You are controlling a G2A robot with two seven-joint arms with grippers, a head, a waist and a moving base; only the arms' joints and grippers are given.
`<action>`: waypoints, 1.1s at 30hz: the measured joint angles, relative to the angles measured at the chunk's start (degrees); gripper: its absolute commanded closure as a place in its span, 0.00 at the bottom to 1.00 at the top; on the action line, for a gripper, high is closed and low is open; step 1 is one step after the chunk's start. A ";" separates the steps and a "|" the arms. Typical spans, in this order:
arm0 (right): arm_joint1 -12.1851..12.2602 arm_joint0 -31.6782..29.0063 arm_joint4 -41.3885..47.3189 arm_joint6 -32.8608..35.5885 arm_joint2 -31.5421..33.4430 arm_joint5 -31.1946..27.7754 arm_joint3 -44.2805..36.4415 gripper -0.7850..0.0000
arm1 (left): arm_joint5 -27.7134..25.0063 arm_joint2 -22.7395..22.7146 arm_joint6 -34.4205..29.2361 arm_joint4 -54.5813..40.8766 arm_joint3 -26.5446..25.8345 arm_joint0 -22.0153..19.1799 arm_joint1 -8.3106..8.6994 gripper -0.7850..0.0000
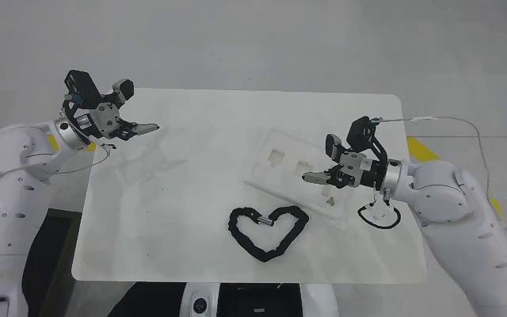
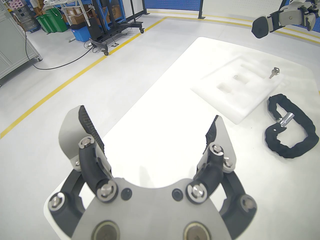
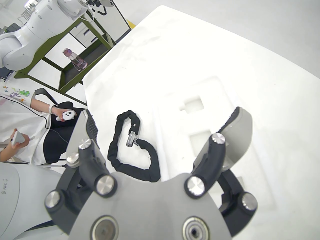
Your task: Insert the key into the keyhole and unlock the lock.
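Note:
A black fabric-sleeved chain lock (image 1: 268,231) lies in a heart shape near the table's front edge, its silver lock cylinder (image 1: 262,219) at the top of the loop. The same chain (image 2: 308,126) and cylinder (image 3: 130,138) also appear in the wrist views. A small metal key (image 2: 273,72) rests on the white foam tray (image 1: 277,170), close to its near right end. My right gripper (image 1: 310,178) hangs open above that tray, nothing between its fingers (image 3: 86,123). My left gripper (image 1: 147,127) stays open over the table's far left corner, and empty (image 2: 148,113).
The foam tray (image 3: 225,96) has several square cut-outs. A thin black cable loop (image 1: 379,215) hangs by the right wrist over the table's right side. Bare white tabletop (image 1: 174,206) spreads between the left gripper and the chain.

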 measured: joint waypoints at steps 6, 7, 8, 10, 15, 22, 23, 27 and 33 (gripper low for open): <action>0.00 0.00 0.00 0.00 0.00 0.00 0.00 0.00 | 0.00 0.00 0.00 0.00 0.00 0.00 0.00 0.00; 0.00 0.00 0.00 0.00 0.00 0.00 0.00 0.00 | 0.00 0.00 0.00 0.00 0.00 0.00 0.00 0.00; 0.00 0.00 0.00 0.00 0.00 0.00 0.00 0.00 | 0.00 0.00 0.00 0.00 0.00 0.00 0.00 0.00; 0.00 0.00 0.00 0.00 0.00 0.00 0.00 0.00 | 0.00 0.00 0.00 0.00 0.00 0.00 0.00 0.00; 0.00 0.00 0.00 0.00 0.00 0.00 0.00 0.00 | 0.00 0.00 0.00 0.00 0.00 0.00 0.00 0.00; 0.08 -0.71 0.46 2.05 -0.23 3.24 -0.73 0.00 | 0.00 0.00 0.00 0.00 0.00 0.00 0.00 0.00; 0.16 -0.77 0.82 3.33 -0.14 4.24 -1.06 0.00 | 0.00 0.00 0.00 0.00 0.00 0.00 0.00 0.00; 0.65 -1.07 3.07 10.24 0.96 9.57 -2.83 0.00 | 0.00 0.00 0.00 0.00 0.00 0.00 0.00 0.00; 1.39 -1.80 5.27 20.47 2.56 18.15 -4.95 0.00 | 0.00 0.00 0.00 0.00 0.00 0.00 0.00 0.00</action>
